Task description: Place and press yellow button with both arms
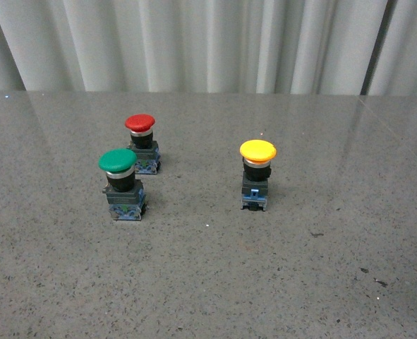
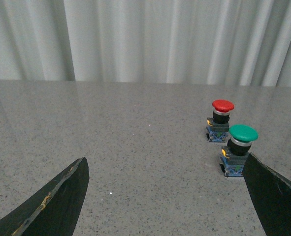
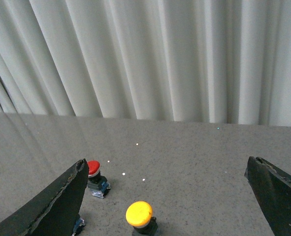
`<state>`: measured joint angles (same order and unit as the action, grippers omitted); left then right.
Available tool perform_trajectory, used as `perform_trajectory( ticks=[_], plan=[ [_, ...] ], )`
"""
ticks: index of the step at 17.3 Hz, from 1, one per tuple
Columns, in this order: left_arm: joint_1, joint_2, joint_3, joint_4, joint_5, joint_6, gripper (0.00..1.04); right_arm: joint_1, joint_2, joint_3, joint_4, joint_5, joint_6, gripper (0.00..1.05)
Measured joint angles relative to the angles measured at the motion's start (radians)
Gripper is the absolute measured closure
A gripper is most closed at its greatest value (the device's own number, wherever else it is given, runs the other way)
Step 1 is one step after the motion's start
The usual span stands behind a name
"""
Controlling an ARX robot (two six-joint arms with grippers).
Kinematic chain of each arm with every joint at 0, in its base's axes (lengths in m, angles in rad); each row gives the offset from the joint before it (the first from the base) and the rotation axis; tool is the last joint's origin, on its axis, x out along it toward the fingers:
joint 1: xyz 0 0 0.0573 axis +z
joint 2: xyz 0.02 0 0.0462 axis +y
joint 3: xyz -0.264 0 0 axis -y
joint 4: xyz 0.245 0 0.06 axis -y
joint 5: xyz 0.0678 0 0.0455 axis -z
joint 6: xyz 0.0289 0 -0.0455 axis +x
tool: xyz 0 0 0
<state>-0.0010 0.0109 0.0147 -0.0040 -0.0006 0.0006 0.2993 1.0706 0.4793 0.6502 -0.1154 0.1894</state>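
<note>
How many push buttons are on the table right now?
3. The yellow button stands alone on the right. The red button is on the left, farther back. The green button is just in front of the red one. No others appear hidden.

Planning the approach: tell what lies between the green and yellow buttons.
Only bare tabletop separates the green button and the yellow button, seen in the front view.
</note>
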Motion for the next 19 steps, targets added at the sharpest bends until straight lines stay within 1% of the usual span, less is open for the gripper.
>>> perform_trajectory(
  ticks=[2, 4, 5, 7, 9, 17, 19],
  plan=[
    [0.0, 0.0, 0.0, 0.0, 0.0, 0.0, 0.07, 0.059, 0.253, 0.174, -0.018, 0.019, -0.042, 0.07],
    [0.0, 0.0, 0.0, 0.0, 0.0, 0.0, 0.07, 0.114, 0.43, 0.3, -0.058, 0.036, -0.064, 0.07],
    [0.0, 0.0, 0.0, 0.0, 0.0, 0.0, 0.07, 0.148, 0.501, 0.354, -0.089, 0.044, -0.077, 0.07],
    [0.0, 0.0, 0.0, 0.0, 0.0, 0.0, 0.07, 0.208, 0.564, 0.384, -0.127, 0.049, -0.115, 0.07],
    [0.0, 0.0, 0.0, 0.0, 0.0, 0.0, 0.07, 0.22, 0.58, 0.393, -0.143, 0.053, -0.13, 0.2],
    [0.0, 0.0, 0.0, 0.0, 0.0, 0.0, 0.07, 0.221, 0.651, 0.44, -0.195, 0.068, -0.165, 1.01],
    [0.0, 0.0, 0.0, 0.0, 0.0, 0.0, 0.07, 0.204, 0.651, 0.439, -0.208, 0.067, -0.169, 1.03]
  ],
)
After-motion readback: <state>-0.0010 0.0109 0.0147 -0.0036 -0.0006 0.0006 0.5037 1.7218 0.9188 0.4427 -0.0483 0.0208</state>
